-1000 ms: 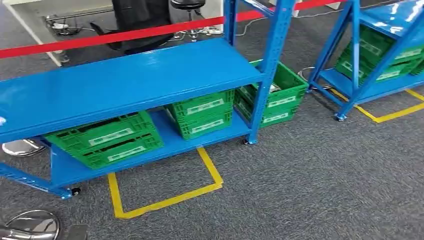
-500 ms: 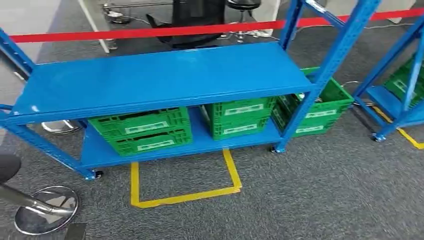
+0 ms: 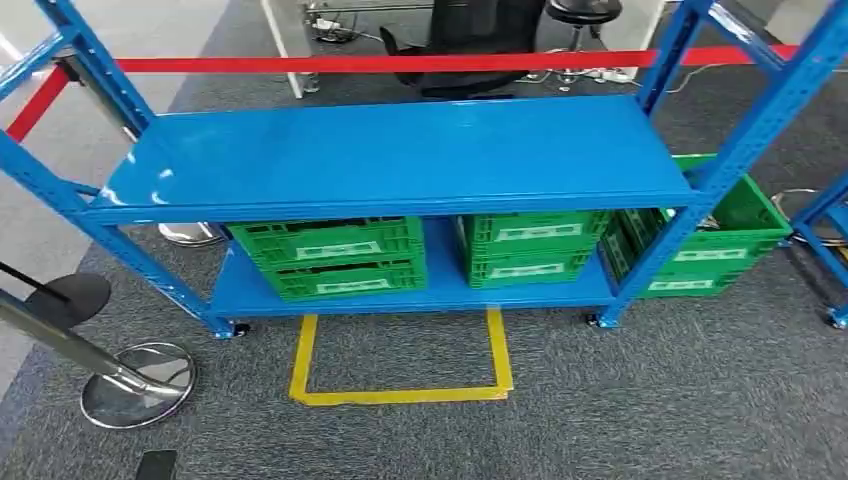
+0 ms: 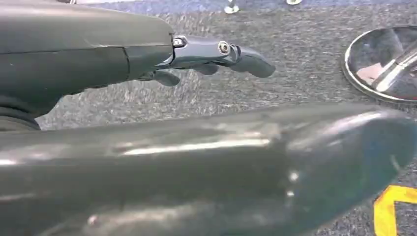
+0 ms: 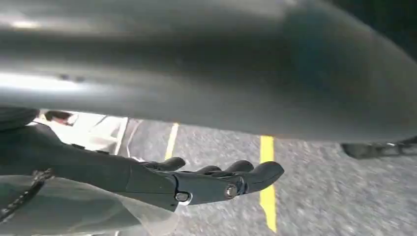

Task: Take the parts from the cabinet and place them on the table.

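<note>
Shelving in blue, the cabinet [image 3: 400, 160], stands straight ahead with its top board bare. On its lower board sit two stacks of green crates [image 3: 335, 257]; a third stack [image 3: 715, 240] rests on the carpet beside its right post. Some items can be made out inside the open crate on the carpet. Yellow tape [image 3: 400, 390] marks the floor before it. The left hand [image 4: 211, 56] and right hand [image 5: 216, 179] hang over carpet, fingers loosely extended, holding nothing.
</note>
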